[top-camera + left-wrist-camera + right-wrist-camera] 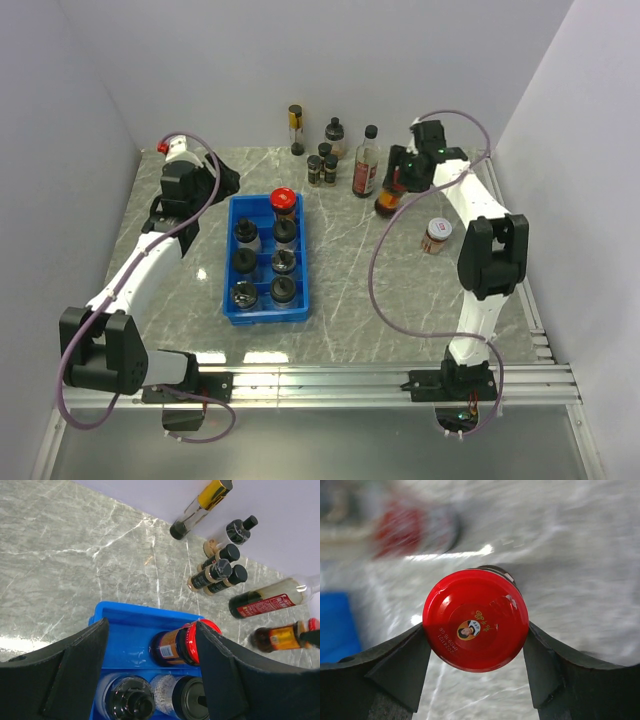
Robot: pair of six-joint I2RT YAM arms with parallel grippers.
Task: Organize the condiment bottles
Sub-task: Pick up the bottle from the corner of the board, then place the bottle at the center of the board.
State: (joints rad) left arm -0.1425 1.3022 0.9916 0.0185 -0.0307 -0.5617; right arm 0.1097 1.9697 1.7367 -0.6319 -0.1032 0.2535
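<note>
- Seven jars (283, 262) sit in the blue tray (232, 300); other bottles (322, 165) stand by the wall (300, 60).
- My right gripper (476, 645) clamps a red-capped bottle (475, 625), right of the tray.
- My left gripper (151, 627) gapes above the tray.

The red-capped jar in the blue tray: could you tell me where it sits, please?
Top view: the red-capped jar sits in the far right corner compartment of the blue tray, with a black-capped jar directly below it in the picture.

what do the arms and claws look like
Both the left arm and right arm have white links, chunky black joints and a looping lilac cable. The left claw and right claw each have two broad matte-black wedge fingers.
</note>
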